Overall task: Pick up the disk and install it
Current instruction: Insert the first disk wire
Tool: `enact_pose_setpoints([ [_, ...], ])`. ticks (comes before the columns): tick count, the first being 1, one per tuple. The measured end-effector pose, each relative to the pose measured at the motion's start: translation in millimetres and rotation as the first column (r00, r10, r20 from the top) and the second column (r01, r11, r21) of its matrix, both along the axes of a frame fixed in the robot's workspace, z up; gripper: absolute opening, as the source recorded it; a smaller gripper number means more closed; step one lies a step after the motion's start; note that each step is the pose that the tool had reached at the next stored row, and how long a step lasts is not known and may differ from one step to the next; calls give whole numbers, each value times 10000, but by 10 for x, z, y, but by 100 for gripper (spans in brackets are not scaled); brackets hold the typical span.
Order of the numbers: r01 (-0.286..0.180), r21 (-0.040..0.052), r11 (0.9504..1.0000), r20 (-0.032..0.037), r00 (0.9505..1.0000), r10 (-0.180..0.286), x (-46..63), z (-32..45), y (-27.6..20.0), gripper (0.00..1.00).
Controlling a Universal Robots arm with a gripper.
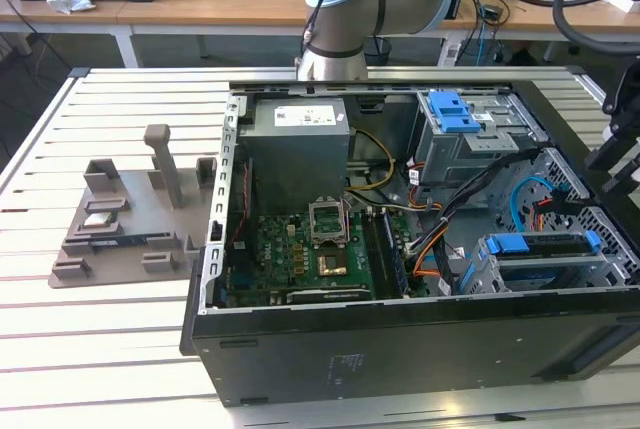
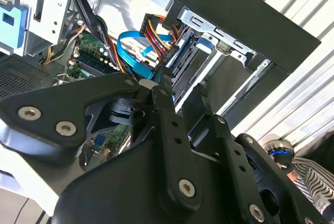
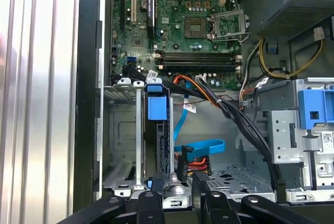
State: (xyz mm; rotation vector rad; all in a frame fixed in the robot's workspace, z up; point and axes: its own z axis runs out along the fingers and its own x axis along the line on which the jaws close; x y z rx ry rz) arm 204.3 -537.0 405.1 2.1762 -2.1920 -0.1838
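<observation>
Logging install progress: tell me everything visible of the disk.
The disk stands on edge in the metal drive cage, mostly hidden. Its bright blue plastic carrier shows: a tab at one end in the first wrist view, a tab at each end in the exterior view. The gripper is near its other end; contact is unclear.
</observation>
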Motion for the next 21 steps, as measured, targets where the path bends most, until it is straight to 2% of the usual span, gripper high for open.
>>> enact_pose_setpoints([
  [5,0,0,10000,0,10000,0,0,-31,0,36],
  [11,0,-1,10000,0,10000,0,0,-163,6,36],
  [13,0,-2,10000,0,10000,0,0,-247,36,36],
  [15,7,-1,10000,0,10000,-7,1,-315,109,36],
  [16,28,0,10000,0,10000,-28,1,-330,126,36],
  [18,105,-4,9999,0,9999,-105,2,-372,149,36],
  [21,137,-11,9999,1,9999,-137,7,-414,146,36],
])
